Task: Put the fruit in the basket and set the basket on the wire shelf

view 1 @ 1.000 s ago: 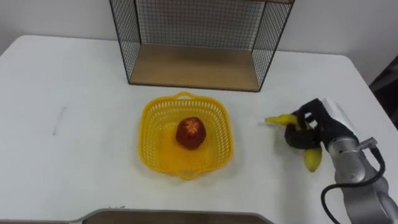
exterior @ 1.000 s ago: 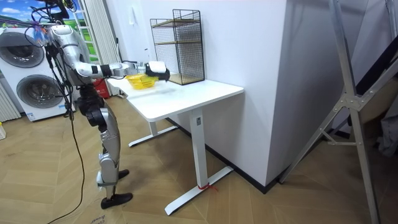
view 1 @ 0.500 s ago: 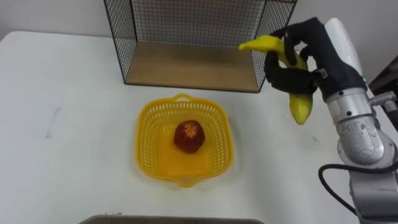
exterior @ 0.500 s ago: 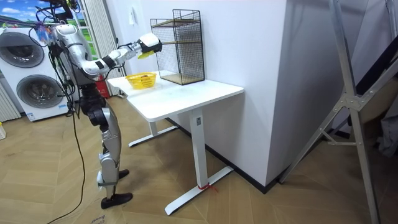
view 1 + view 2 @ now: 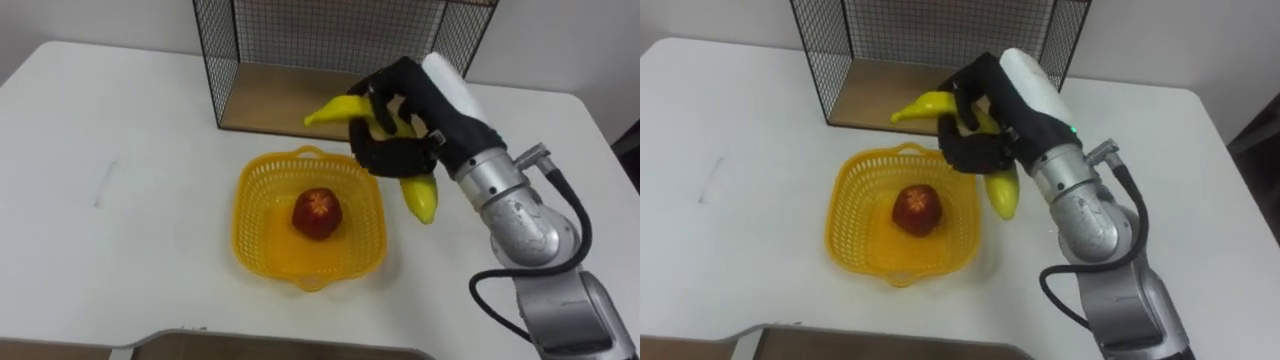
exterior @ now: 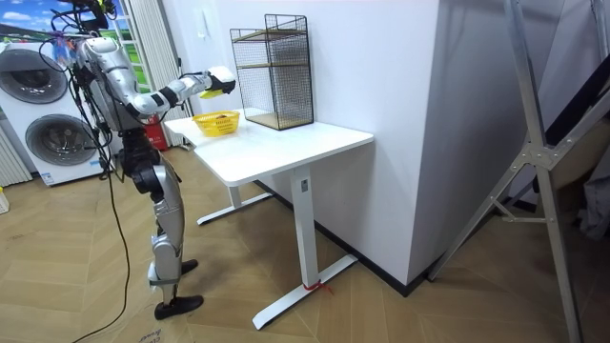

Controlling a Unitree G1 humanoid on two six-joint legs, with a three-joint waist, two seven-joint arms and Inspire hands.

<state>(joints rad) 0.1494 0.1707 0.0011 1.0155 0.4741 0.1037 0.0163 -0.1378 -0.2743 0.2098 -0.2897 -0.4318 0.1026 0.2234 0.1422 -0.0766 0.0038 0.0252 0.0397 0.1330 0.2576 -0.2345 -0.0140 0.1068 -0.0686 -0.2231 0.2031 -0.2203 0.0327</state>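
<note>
My right hand (image 5: 400, 125) (image 5: 985, 120) is shut on a yellow banana (image 5: 420, 195) (image 5: 1002, 195), held in the air over the right rim of the yellow plastic basket (image 5: 262, 240) (image 5: 855, 240). A red apple (image 5: 317, 212) (image 5: 917, 208) lies inside the basket on the white table (image 5: 120, 150). The black wire shelf (image 5: 340, 50) (image 5: 930, 45) with a wooden floor stands just behind the basket. In the room view the robot stands at the table's end with its right hand (image 6: 217, 83) raised above the basket (image 6: 216, 123).
The table's front edge runs along the bottom, with a grey strip (image 5: 260, 345) below it. White wall rises behind the shelf. Two washing machines (image 6: 43, 114) stand behind the robot in the room view.
My right hand has carried the banana left and down, from beside the shelf's right post to over the basket's right rim. One second ago it held the banana low at the table's right.
</note>
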